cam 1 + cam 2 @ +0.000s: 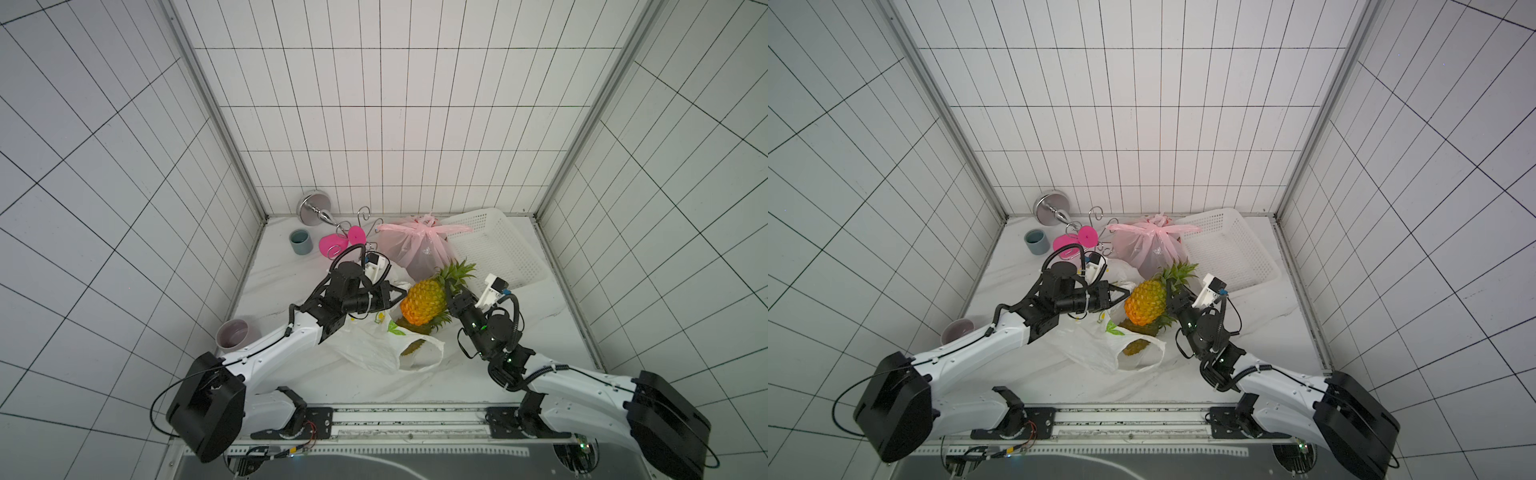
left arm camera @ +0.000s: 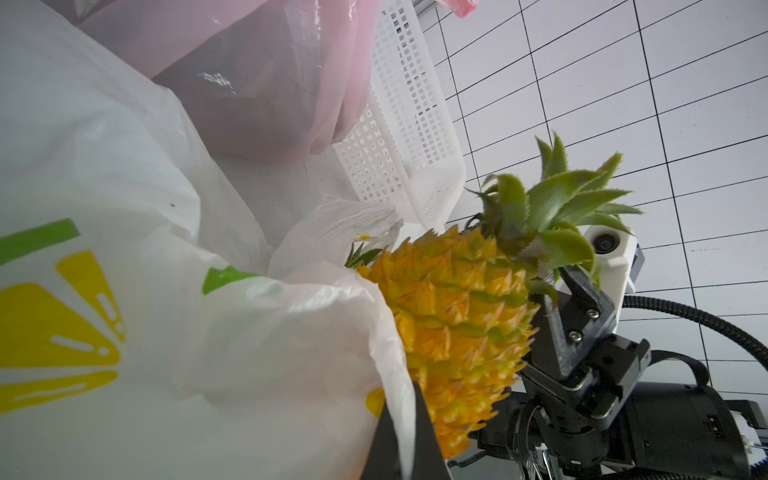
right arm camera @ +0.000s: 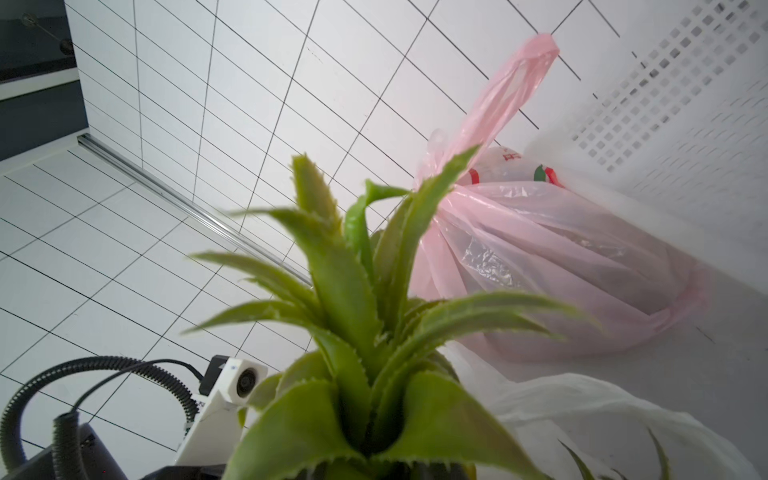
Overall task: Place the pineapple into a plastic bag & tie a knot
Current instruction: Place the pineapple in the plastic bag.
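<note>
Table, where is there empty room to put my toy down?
Bare tabletop lies between the white printed plastic bag and the front edge, and between the white perforated basket and right arm. Crowded: around the yellow pineapple and the back.

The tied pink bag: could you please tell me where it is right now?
In a top view the pink bag stands at the back centre of the table, beside the white basket and just behind the held pineapple.

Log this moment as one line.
left pincer: shut on white bag rim | right pincer: shut on pineapple crown | pineapple: at bag mouth | bag: untied
</note>
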You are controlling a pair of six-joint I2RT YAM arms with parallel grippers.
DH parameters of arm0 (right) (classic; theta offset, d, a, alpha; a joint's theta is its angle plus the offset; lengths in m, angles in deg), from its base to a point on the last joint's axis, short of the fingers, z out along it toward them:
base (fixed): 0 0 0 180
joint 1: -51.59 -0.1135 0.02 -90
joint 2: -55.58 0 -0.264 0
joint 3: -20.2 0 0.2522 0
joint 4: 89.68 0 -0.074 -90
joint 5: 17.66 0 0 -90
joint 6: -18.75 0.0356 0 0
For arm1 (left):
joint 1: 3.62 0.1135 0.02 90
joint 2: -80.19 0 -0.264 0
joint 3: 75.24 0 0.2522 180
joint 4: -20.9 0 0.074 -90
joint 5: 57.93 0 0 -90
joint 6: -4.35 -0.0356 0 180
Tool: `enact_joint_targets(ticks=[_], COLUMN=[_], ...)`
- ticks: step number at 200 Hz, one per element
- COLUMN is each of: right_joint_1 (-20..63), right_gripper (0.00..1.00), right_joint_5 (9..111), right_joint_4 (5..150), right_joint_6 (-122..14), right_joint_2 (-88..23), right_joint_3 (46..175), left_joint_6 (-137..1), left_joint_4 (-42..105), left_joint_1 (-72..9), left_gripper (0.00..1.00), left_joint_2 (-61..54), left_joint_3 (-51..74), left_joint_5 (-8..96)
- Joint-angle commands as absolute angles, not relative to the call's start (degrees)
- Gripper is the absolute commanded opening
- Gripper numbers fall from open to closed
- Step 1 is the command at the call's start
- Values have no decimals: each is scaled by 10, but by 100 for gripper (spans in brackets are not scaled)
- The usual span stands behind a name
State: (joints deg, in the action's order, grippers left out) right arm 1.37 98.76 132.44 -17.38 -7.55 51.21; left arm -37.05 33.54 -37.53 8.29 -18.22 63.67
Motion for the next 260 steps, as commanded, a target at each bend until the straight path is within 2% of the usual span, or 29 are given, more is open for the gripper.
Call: enact_joint_targets(ticks=[1, 17, 53, 91, 127, 209, 260], right_joint_1=[-28, -55, -57, -57, -46, 13, 8], right_gripper=[0, 0, 0, 0, 0, 0, 0], right_joint_5=[1018, 1034, 967, 881, 843, 853, 815], right_joint_4=[1471, 1507, 1496, 1553, 1647, 1706, 1769], right_joint_6=[-148, -156, -192, -247, -285, -327, -358], right_joint_2=[-105, -129, -152, -222, -282, -336, -424], right_joint_3=[521, 513, 503, 510, 545, 614, 612], left_joint_6=[-370, -368, -385, -387, -384, -418, -384], left_joint_4=[357, 357, 377, 376, 351, 402, 368], left_joint_1=[-364, -341, -300, -293, -292, -283, -247], left_gripper=[0, 0, 0, 0, 0, 0, 0], left_joint_2=[92, 85, 54, 6, -10, -10, -36], left_joint_3=[-165, -160, -139, -117, -112, -75, -65], left_joint_5=[608, 604, 632, 662, 699, 746, 759])
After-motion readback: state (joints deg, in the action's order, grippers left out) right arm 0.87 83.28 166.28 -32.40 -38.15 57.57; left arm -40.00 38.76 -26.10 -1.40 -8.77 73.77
